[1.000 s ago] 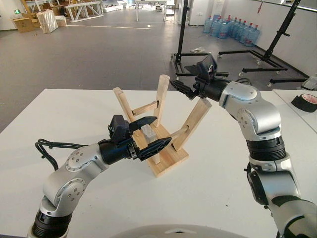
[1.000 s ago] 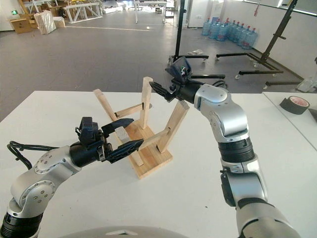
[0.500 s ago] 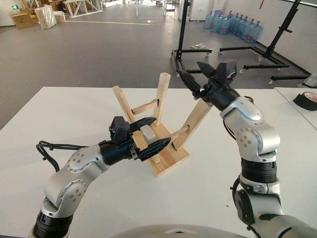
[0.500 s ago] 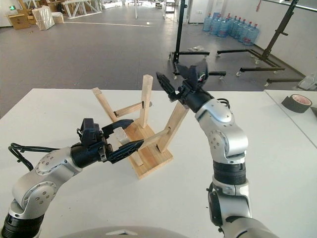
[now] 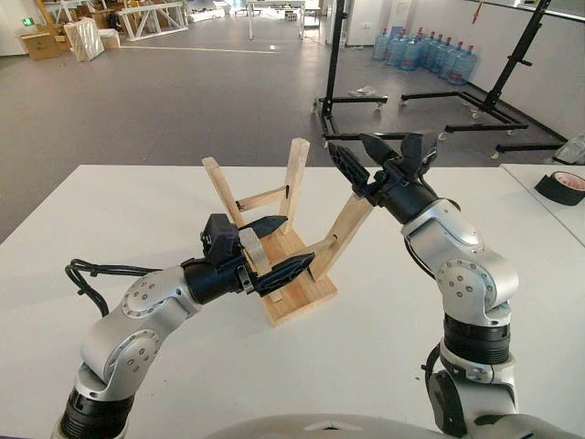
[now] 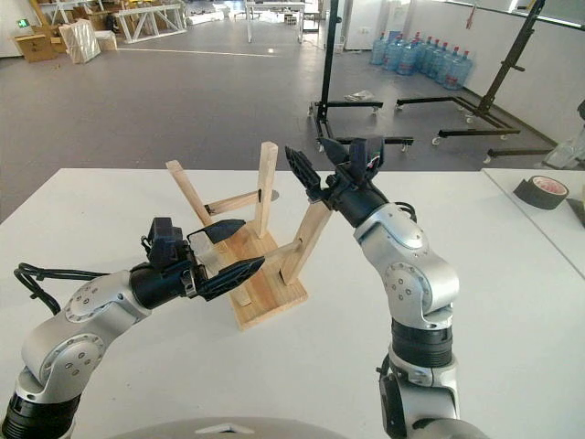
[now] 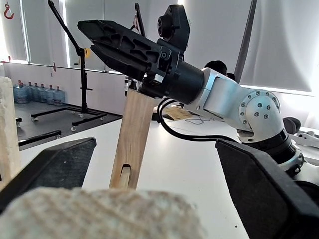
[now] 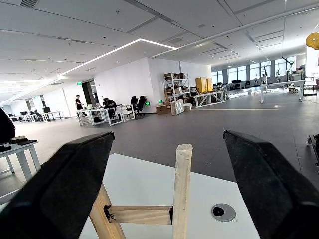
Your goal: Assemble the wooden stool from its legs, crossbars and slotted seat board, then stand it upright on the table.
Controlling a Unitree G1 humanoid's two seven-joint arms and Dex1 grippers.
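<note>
Lower the spread right pincer point(image 5: 379, 157) squarely over the leg point(image 5: 352, 224) before closing; the spread left pincer point(image 5: 279, 245) straddles a short leg point(image 5: 249, 249).

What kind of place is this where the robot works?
Probably a large open lab or workshop hall: a wide bare grey floor, big water bottles stacked by the wall, black wheeled stands, and office desks farther off.

The left gripper point(image 5: 301, 240) hides part of the near leg point(image 5: 249, 245), and that leg is a blur in the wrist view.
</note>
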